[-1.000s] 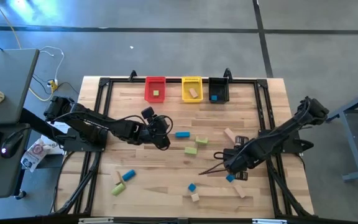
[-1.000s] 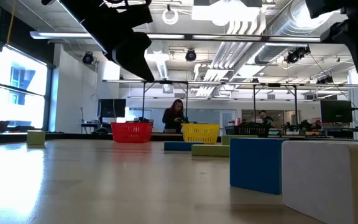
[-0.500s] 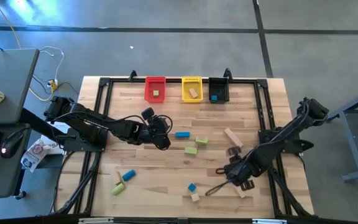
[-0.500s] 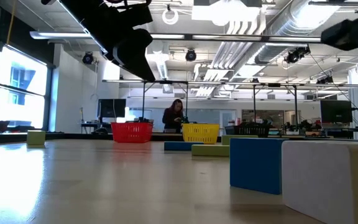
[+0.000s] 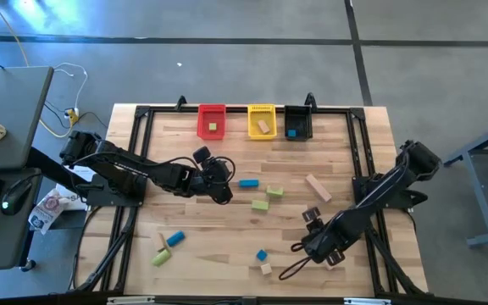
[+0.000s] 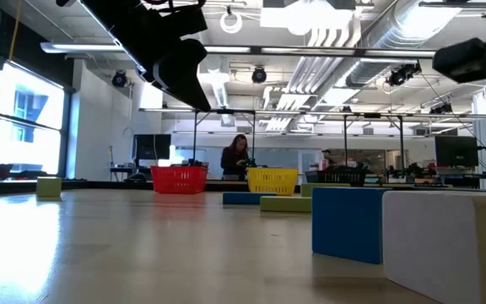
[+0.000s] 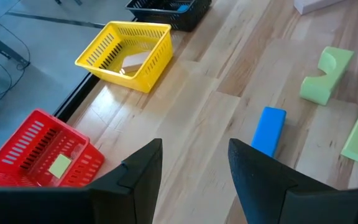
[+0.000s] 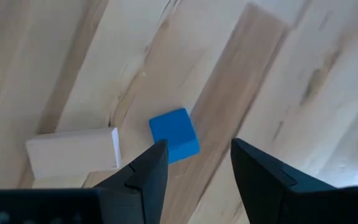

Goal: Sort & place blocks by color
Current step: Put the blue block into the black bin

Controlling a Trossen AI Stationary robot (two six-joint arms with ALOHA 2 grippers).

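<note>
Hovering right gripper [image 8: 193, 163], jaws parted and empty, is nearing blue cube [image 8: 174, 135]; straddling it clear of tan block [image 8: 73, 153] is advisable.

Three bins [image 5: 212, 108], eleven visible blocks [image 5: 248, 182], two arms [image 5: 134, 170]

Lay scattered flat on the wooden tabletop. Blue cube [image 8: 174, 135] sat just ahead of the right gripper [image 8: 194, 162] fingertips, beside a plain tan block [image 8: 73, 154], with a clear gap between them. Blue bar [image 7: 269, 130] rested just ahead of the left gripper [image 7: 194, 163], with two light green blocks [image 7: 325, 76] beyond it. Tan bar [image 5: 318, 187] lay near the right arm. Blue and green pair [image 5: 168, 245] sat well apart from both grippers.
</note>
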